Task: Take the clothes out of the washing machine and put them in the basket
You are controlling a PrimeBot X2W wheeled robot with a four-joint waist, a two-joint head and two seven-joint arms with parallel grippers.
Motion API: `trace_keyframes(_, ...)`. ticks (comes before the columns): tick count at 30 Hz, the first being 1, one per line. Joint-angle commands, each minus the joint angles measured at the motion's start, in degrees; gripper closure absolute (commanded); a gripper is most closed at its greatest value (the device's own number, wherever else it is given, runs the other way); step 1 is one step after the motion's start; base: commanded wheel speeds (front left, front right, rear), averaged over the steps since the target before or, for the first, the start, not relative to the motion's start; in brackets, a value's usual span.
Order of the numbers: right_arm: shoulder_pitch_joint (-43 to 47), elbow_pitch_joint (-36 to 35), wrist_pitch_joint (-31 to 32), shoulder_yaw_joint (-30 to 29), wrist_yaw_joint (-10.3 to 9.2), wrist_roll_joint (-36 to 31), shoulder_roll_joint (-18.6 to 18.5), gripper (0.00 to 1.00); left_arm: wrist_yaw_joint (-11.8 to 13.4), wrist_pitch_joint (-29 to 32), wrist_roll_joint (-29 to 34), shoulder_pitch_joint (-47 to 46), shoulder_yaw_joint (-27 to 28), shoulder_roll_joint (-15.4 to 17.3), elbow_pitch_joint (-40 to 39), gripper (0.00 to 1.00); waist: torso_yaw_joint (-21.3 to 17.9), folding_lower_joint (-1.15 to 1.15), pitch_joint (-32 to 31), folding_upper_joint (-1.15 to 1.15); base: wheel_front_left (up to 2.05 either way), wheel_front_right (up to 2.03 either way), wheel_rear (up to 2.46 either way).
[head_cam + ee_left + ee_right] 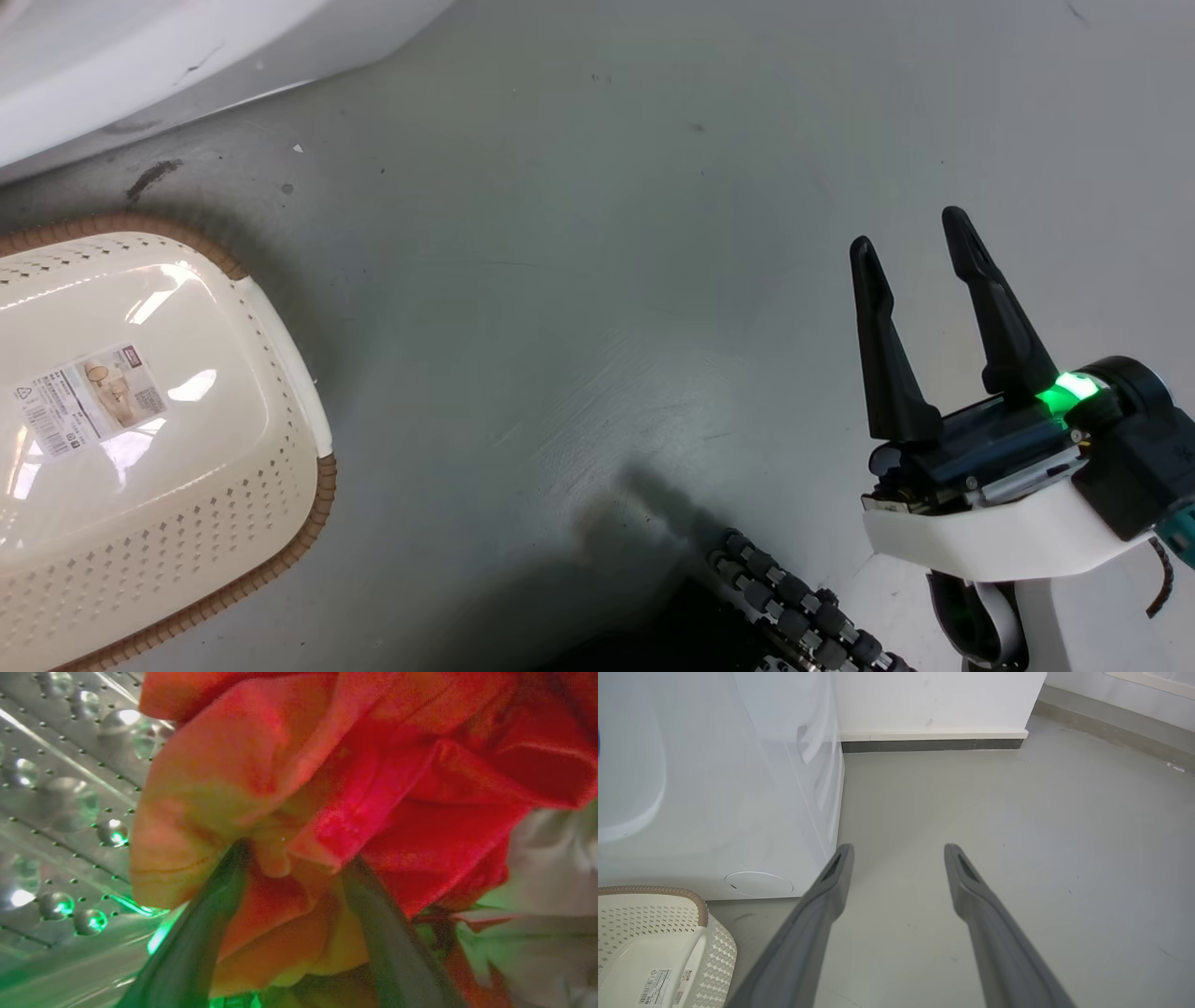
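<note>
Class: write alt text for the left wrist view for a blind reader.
Bunched red clothes lie between the two dark, spread fingers of the left gripper. The perforated steel drum of the washing machine curves at the view's left; white fabric sits at its right.

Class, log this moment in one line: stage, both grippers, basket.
stage: pickup | left gripper: open, fingers astride bright red fabric garment in perforated steel drum | right gripper: open, over grey floor | cream perforated plastic basket: on floor
</note>
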Motion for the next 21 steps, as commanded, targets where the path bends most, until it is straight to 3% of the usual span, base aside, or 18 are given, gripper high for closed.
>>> trace_keyframes(1,0.6,-0.6,-0.1,-0.1,-0.06,-0.5,0.1,0.0,0.1,-0.4,-0.2,-0.4,-0.3,0.0,0.4,0.0,0.1,0.0,0.1,0.0,0.0,0.0,0.0)
trace_keyframes(2,0.7,-0.8,-0.1,0.0,-0.06,-0.6,0.1,0.0,0.1,-0.9,-0.4,-0.6,-0.4,0.0,0.6,0.41,0.1,0.0,0.2,0.0,0.0,0.0,0.0)
trace_keyframes(3,0.8,-1.0,-0.1,0.8,-0.06,-1.2,0.1,0.0,0.2,-0.9,-0.9,-0.7,-0.4,-0.4,1.5,1.0,0.2,0.0,0.2,0.0,0.0,0.0,0.0)
trace_keyframes(15,-1.8,-0.9,-0.1,0.5,-0.06,-1.1,0.1,0.0,1.1,-10.2,0.3,-2.5,-0.9,-0.8,1.4,1.0,0.2,0.0,-0.4,0.0,0.0,0.0,0.0)
trace_keyframes(21,-2.4,-0.2,-0.1,-1.8,-0.06,-2.1,0.1,0.0,1.5,-18.9,0.6,-0.3,-1.7,-3.6,1.7,1.0,2.1,0.0,-3.7,0.0,0.0,0.0,0.0)
